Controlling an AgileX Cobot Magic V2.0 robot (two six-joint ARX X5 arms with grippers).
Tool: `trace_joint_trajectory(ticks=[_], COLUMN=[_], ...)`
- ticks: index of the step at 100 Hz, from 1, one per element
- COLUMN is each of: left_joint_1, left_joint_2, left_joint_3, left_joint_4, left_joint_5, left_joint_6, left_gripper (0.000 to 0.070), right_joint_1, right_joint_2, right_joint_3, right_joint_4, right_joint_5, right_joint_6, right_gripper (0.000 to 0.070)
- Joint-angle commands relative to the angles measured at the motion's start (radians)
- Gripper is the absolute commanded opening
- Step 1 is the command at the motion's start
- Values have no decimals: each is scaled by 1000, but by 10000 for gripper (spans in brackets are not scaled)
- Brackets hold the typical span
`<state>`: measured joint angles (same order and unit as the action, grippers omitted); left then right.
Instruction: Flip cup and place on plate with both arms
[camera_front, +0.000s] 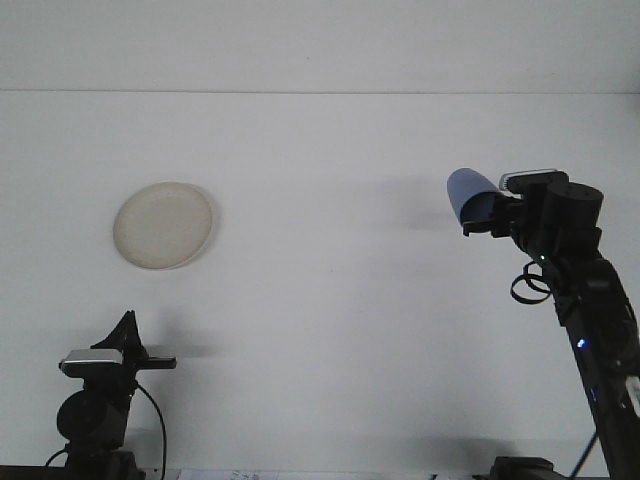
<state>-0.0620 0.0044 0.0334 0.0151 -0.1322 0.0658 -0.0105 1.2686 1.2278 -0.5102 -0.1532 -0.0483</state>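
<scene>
A blue cup (468, 193) lies on its side in the air at the right, its closed end pointing up and left. My right gripper (484, 213) is shut on it, holding it above the table with the arm raised. A round cream plate (163, 225) lies flat on the white table at the left, with nothing on it. My left gripper (131, 335) rests low near the front left edge, well below the plate; its fingers point roughly level and hold nothing.
The white table (320, 300) runs back to a pale wall. A faint shadow of the cup falls on the table left of the right gripper. The right arm's cable hangs in a loop under the wrist.
</scene>
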Motion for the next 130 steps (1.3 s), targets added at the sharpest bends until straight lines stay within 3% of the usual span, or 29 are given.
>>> trace_joint_trajectory(ticks=[1, 22, 48, 91, 111, 130], left_joint_1=[1, 1, 1, 1, 1, 1], left_joint_2=[-1, -1, -1, -1, -1, -1], left_joint_3=[-19, -19, -19, -19, -19, -19], left_joint_4=[14, 14, 14, 14, 14, 14], left_joint_5=[-3, -3, -3, -3, -3, -3], left_joint_6=[11, 11, 11, 11, 11, 11], left_gripper=[16, 16, 16, 16, 16, 16], right_joint_1=[42, 203, 434, 697, 769, 790], right_joint_2=[-8, 11, 155, 435, 521, 559], right_joint_3=[83, 323, 517, 521, 521, 521], right_joint_4=[-155, -529, -858, -861, -862, -862], right_joint_5=[1, 9, 105, 106, 162, 161], right_joint_6=[6, 15, 16, 8, 4, -11], right_gripper=[0, 0, 0, 0, 0, 0])
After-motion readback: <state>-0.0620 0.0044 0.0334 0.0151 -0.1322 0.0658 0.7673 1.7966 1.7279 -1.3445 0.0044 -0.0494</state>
